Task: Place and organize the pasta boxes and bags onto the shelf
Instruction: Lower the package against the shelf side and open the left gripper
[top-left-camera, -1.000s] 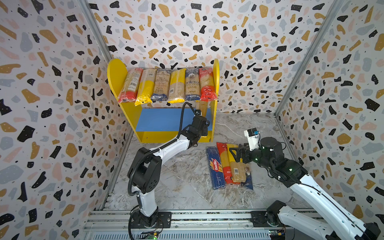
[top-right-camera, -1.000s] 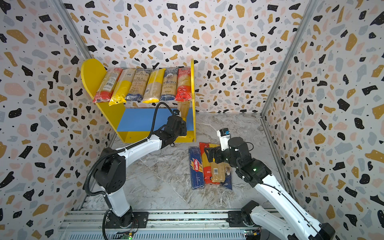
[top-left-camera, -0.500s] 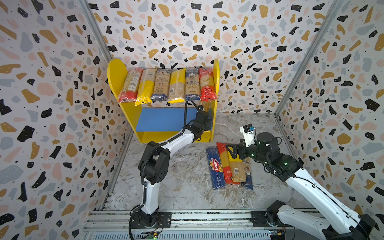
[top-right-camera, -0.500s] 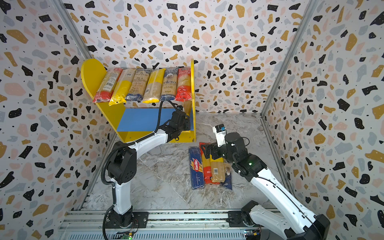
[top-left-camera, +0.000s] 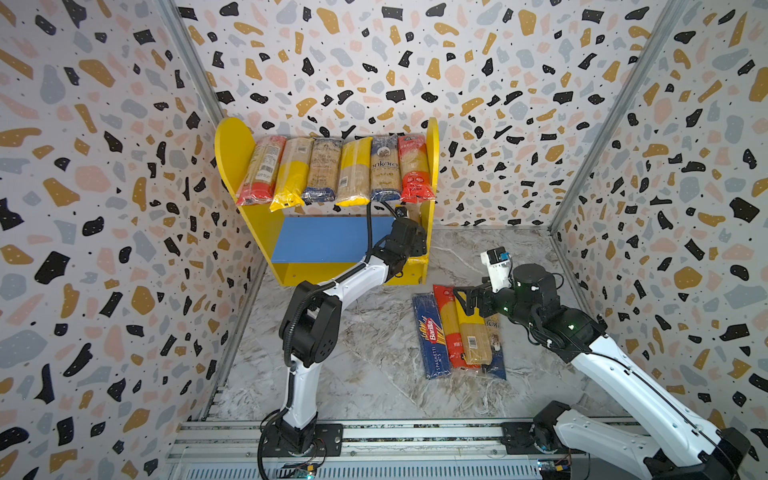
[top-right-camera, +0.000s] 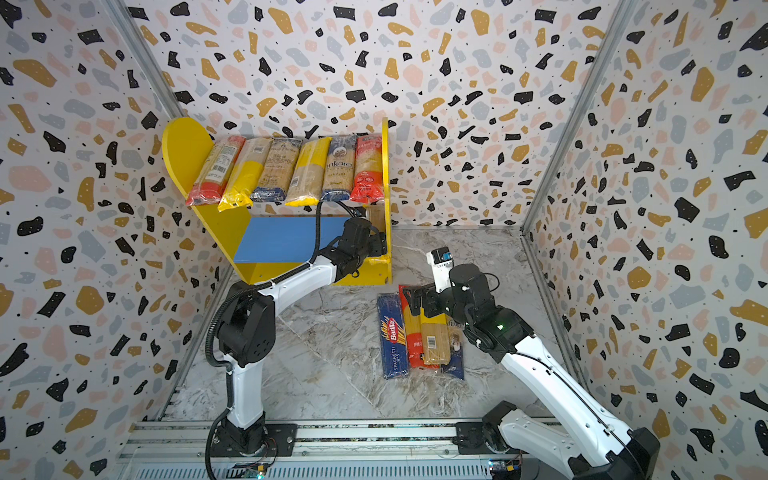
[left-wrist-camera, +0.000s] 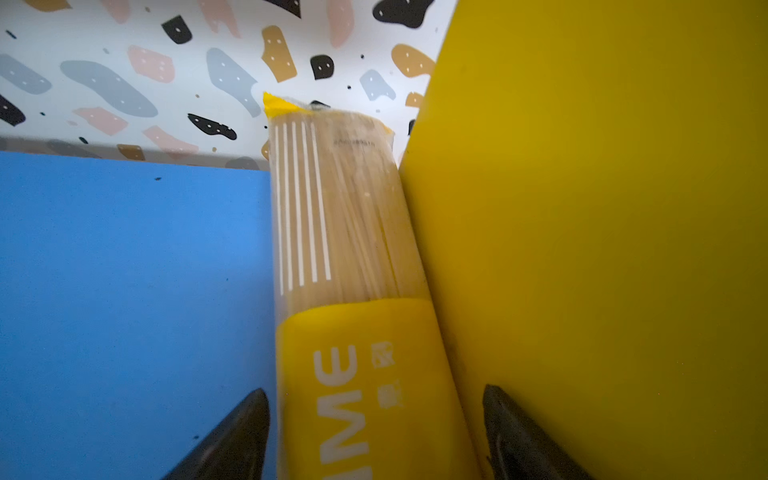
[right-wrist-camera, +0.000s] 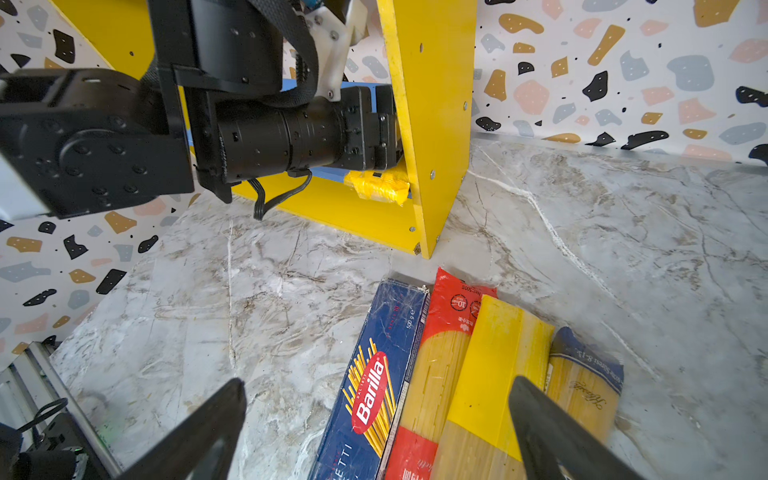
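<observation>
The shelf (top-left-camera: 245, 166) stands at the back left, and several pasta bags (top-left-camera: 332, 170) lie side by side on its upper board. On the blue lower board (left-wrist-camera: 124, 291) a yellow-and-clear spaghetti bag (left-wrist-camera: 353, 249) lies against the right side panel (left-wrist-camera: 582, 208). My left gripper (left-wrist-camera: 374, 436) is open, its fingers apart on either side of that bag's near end. On the floor lie a dark blue Barilla box (top-left-camera: 432, 336), a red bag (top-left-camera: 451, 328), a yellow bag (top-left-camera: 473, 336) and a dark blue bag (top-left-camera: 496, 357). My right gripper (right-wrist-camera: 378, 432) hovers open over their far ends.
Terrazzo-patterned walls close in on three sides. A metal rail (top-left-camera: 374, 432) with both arm bases runs along the front. Bare marble floor (top-left-camera: 353, 353) lies left of the floor packs. The left arm's wrist (top-left-camera: 409, 232) fills the lower tier's right end.
The left arm has reached deeper into the lower tier, and its jaws have opened off the yellow bag. The right gripper has shifted slightly over the floor packs.
</observation>
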